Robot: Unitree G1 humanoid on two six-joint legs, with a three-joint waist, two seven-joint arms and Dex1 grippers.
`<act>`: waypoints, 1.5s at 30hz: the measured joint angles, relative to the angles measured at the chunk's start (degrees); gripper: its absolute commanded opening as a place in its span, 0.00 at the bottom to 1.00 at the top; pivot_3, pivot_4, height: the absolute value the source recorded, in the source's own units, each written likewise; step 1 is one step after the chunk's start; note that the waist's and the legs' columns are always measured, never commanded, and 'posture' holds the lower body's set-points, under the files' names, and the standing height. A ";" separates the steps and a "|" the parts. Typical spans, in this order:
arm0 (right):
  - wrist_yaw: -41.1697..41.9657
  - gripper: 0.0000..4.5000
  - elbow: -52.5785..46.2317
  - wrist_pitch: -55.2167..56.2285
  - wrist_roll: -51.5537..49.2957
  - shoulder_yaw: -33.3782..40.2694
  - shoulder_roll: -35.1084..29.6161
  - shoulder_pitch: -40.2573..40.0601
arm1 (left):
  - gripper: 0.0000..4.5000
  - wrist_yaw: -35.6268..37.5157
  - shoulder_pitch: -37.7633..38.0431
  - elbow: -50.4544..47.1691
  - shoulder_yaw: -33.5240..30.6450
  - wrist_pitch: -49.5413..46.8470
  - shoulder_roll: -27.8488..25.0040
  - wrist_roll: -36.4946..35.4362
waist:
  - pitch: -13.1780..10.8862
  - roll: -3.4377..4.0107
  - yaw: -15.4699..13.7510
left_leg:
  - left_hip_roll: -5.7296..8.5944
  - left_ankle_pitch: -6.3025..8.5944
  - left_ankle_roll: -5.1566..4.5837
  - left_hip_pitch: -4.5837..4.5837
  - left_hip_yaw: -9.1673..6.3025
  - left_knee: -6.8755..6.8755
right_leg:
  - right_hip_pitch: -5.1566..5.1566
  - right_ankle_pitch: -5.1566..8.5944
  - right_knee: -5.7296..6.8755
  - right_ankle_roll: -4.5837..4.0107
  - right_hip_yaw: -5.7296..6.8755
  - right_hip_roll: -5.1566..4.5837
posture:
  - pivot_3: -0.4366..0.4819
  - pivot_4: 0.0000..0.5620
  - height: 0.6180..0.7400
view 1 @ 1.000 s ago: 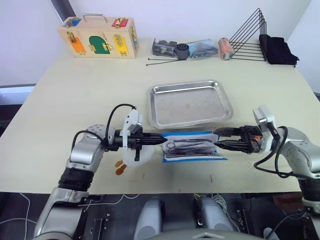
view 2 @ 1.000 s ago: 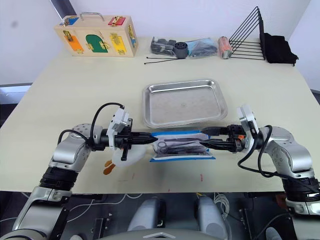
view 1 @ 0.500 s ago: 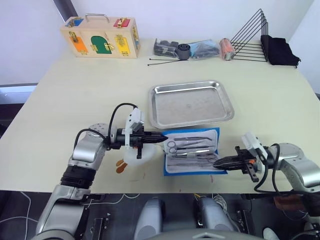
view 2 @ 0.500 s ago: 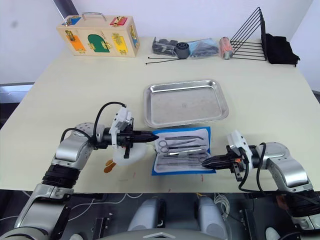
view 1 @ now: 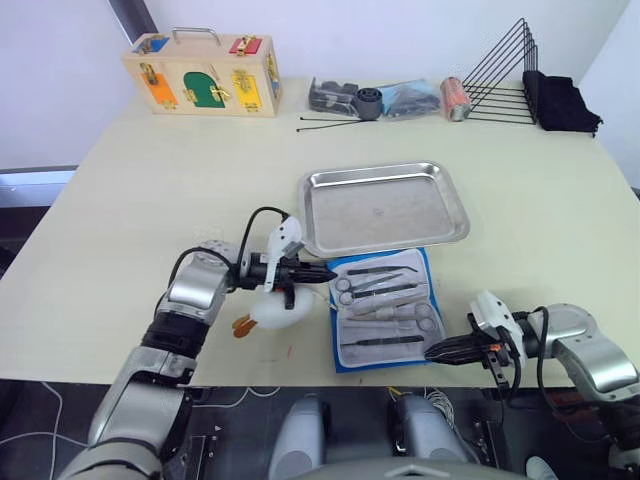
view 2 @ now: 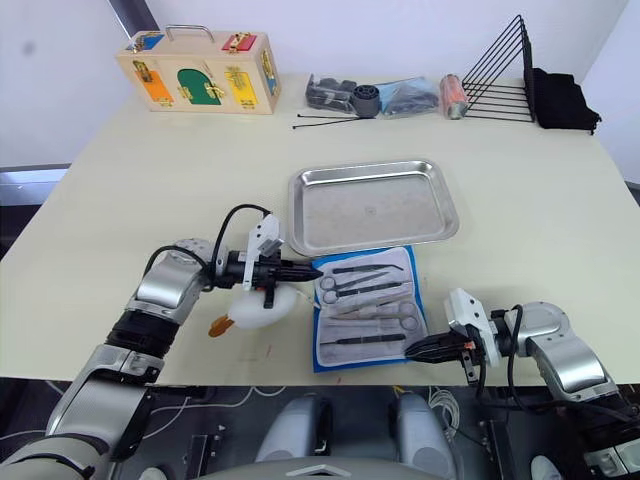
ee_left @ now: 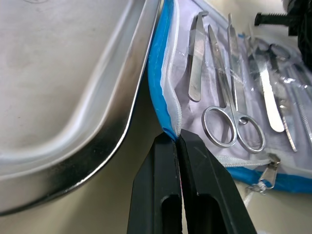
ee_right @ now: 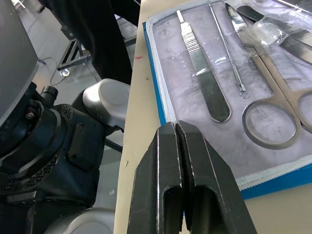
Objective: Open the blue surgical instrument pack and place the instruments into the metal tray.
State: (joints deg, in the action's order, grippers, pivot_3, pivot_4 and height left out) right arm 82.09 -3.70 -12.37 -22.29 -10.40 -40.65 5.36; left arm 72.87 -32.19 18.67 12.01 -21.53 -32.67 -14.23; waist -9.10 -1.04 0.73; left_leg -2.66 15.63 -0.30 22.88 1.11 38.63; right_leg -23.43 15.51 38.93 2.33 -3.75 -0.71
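At the desk's near edge the right tool [view 1: 437,351], fingers pressed together, pinches the blue surgical instrument pack [view 1: 386,308], lying open. The left tool [view 1: 327,273] clamps its left edge. Instruments [view 1: 385,296] sit pocketed; tugging may spill them short of the metal tray [view 1: 383,207].

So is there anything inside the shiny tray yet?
No, the metal tray is bare inside, and the instruments all lie on the opened blue surgical instrument pack beside it.
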 measured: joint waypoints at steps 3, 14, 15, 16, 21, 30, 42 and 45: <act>-0.17 0.01 -0.06 0.12 0.24 -0.03 0.00 -0.10 | 0.00 0.68 -1.31 1.70 0.50 0.70 0.86 1.00 | 0.01 0.00 -0.13 | 0.00 0.00 0.00 0.00 -0.01 0.03 | 0.03 0.00 0.00 0.00 0.01 0.00 | 0.48 0.27 1.00; -1.20 0.01 -0.35 0.29 0.29 -0.03 -0.02 -0.64 | 0.00 1.71 -2.37 3.27 0.77 -0.08 1.89 2.07 | 0.10 0.02 -0.32 | 0.02 0.00 0.00 -0.03 -0.06 0.10 | 0.12 0.01 -0.03 0.01 0.04 -0.01 | 0.48 0.27 1.00; -1.21 0.01 -0.35 0.30 0.29 -0.03 -0.02 -0.65 | 0.00 1.71 -2.36 3.27 0.75 -0.15 1.91 2.07 | 0.10 0.03 -0.32 | 0.02 0.00 0.00 -0.03 -0.06 0.11 | 0.12 0.01 -0.02 0.01 0.04 -0.01 | 0.48 0.27 1.00; -1.26 0.01 -0.34 0.43 0.32 -0.03 -0.02 -0.68 | 0.00 1.70 -2.27 3.27 0.53 -0.26 1.96 2.05 | 0.10 0.03 -0.32 | 0.02 0.00 0.00 -0.04 -0.06 0.11 | 0.13 0.01 -0.03 0.01 0.05 -0.01 | 0.48 0.27 1.00; -1.72 0.01 -0.28 1.67 1.05 -0.03 -0.02 -1.09 | 0.00 1.86 -1.50 2.90 -0.65 -1.56 2.11 1.37 | 0.10 0.03 -0.12 | 0.02 0.00 0.00 -0.05 -0.07 0.11 | 0.13 0.01 -0.02 0.01 0.04 0.00 | 0.48 0.27 1.00; -2.10 0.01 0.36 3.21 1.37 -0.03 -0.02 -1.16 | 0.00 0.52 -0.55 2.28 -1.56 -1.45 2.85 1.09 | 0.12 0.04 -0.16 | 0.02 0.00 0.00 -0.08 -0.08 0.12 | 0.17 0.01 -0.03 0.01 0.04 -0.01 | 0.48 0.27 1.00; -2.17 0.00 1.56 5.14 1.45 -0.04 0.00 -1.19 | 0.39 -0.53 0.86 0.74 -2.56 -1.72 3.25 0.57 | 0.31 0.05 -0.17 | 0.02 0.01 -0.01 -0.17 -0.10 0.13 | 0.26 0.01 -0.05 0.02 0.05 -0.01 | 0.48 0.27 1.00; -2.17 0.00 2.23 5.99 1.57 -0.14 0.01 -1.09 | 0.39 -0.83 0.98 0.44 -2.58 -2.33 3.30 0.47 | 0.47 0.05 -0.15 | 0.03 0.01 -0.01 -0.26 -0.09 0.13 | 0.35 0.01 -0.06 0.02 0.05 -0.01 | 0.48 0.27 1.00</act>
State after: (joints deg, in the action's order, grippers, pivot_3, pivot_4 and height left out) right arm 79.92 -1.47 -6.38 -20.72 -10.54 -40.64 4.28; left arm 72.04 -31.22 19.10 9.43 -23.87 -29.37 -13.76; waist -8.64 -0.99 0.59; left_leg -2.63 15.64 -0.31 22.62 1.02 38.77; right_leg -23.08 15.53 38.88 2.35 -3.70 -0.73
